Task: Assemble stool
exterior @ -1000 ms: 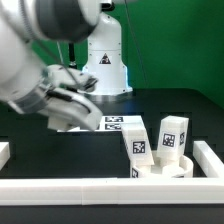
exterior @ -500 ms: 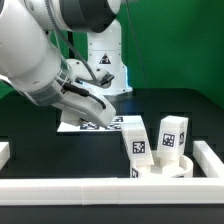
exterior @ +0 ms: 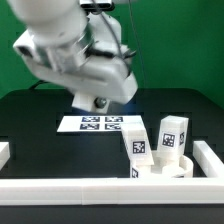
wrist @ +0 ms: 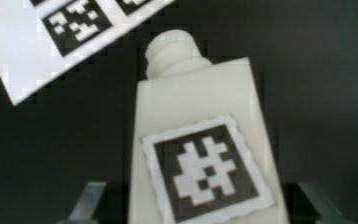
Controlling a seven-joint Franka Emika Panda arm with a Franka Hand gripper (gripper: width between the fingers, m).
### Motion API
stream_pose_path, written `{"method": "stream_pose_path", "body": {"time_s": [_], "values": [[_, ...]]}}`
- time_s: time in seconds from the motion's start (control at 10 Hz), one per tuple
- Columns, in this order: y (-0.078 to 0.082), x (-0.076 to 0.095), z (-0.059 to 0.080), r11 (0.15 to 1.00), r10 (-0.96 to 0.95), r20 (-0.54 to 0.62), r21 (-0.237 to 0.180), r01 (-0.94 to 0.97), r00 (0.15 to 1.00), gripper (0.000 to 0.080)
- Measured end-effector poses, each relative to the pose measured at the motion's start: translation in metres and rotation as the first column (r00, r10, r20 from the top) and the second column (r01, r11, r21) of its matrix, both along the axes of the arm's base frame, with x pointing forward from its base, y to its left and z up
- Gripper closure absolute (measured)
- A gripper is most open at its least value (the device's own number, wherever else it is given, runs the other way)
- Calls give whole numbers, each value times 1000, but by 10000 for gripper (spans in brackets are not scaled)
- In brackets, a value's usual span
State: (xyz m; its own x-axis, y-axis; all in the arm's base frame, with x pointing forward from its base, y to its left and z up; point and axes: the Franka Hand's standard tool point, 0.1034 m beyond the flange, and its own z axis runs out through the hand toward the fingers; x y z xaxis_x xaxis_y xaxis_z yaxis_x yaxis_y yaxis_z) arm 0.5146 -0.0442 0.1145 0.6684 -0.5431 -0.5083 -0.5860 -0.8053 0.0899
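The jaws are closed narrowly on a white stool leg (wrist: pixel 197 135). In the wrist view it fills the gap between them, with its square tag facing the camera and its rounded peg end pointing away. The black worktop (exterior: pixel 45 140) and a corner of the marker board (wrist: pixel 60 30) lie below it.

In the exterior view the arm (exterior: pixel 75 50) is blurred above the marker board (exterior: pixel 100 123) at mid-worktop, and the held leg cannot be made out there.

The round seat (exterior: pixel 160 170) sits at the near right of the worktop, in the corner formed by the near border rail (exterior: pixel 80 190) and the right border rail (exterior: pixel 210 158). Two more legs stand on the seat. The left leg (exterior: pixel 137 145) is tilted and the right leg (exterior: pixel 172 135) is nearly upright, both with tags showing.
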Motion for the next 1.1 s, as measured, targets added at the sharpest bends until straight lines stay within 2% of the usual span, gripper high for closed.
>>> {"method": "stream_pose_path", "body": {"time_s": [0.1, 0.2, 0.6, 0.9, 1.0, 1.1], "values": [[8, 10, 12, 1000, -7, 81, -29, 9, 997, 475], [18, 10, 20, 998, -1, 136, -58, 9, 991, 475], [32, 24, 15, 991, 37, 341, -131, 9, 939, 475], [64, 38, 29, 986, 35, 475, -161, 48, 879, 475], [72, 44, 32, 981, 51, 544, -183, 59, 838, 475], [76, 43, 26, 977, 66, 593, -200, 67, 803, 475]]}}
